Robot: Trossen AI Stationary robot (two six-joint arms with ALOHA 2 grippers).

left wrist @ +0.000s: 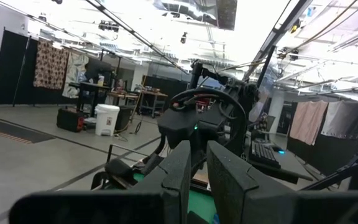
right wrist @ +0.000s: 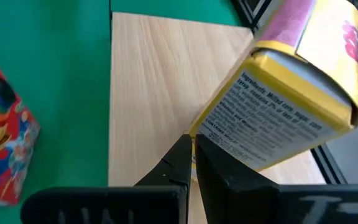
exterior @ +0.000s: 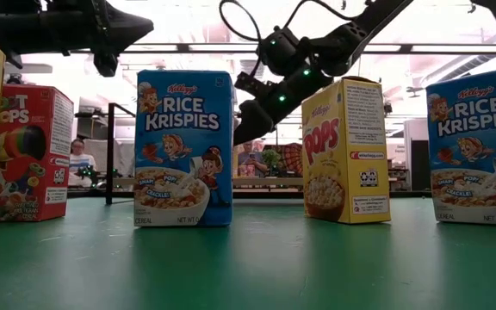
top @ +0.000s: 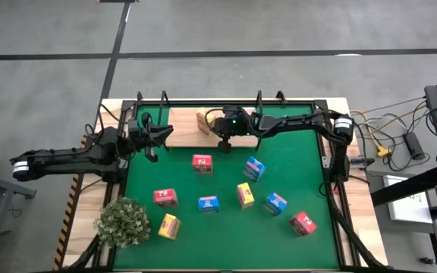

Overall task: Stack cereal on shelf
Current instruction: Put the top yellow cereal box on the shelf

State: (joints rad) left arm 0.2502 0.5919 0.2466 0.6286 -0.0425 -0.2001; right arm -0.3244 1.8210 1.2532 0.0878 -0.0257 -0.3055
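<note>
A yellow cereal carton point(right wrist: 291, 81) sits askew on the light wooden shelf point(right wrist: 160, 93) at the mat's far edge; the high view shows this carton point(top: 202, 121) too. My right gripper point(right wrist: 191, 142) is shut, its tips at the carton's lower corner. Several more cartons stand on the green mat, among them a red one point(top: 202, 163), a blue one point(top: 253, 168) and a yellow one point(top: 245, 195). My left gripper point(left wrist: 199, 180) hovers at the far left of the mat point(top: 154, 136). Its fingers stand a narrow gap apart with nothing between them. My right gripper meets the yellow carton with its shut fingertips point(right wrist: 182, 149) at the lower corner of the text-printed side point(right wrist: 205, 127). The fingers come from the table's right, slanting a little downward. Nothing is pinched between them. The carton rests on the shelf.
A bushy pale green plant point(top: 124, 221) stands at the near left of the mat. Blue point(exterior: 183, 146), yellow point(exterior: 345, 151) and red point(exterior: 33, 155) cartons stand across the mat's middle and near part. Black frame posts rise along the far edge point(top: 163, 98). Cables lie beyond the right edge.
</note>
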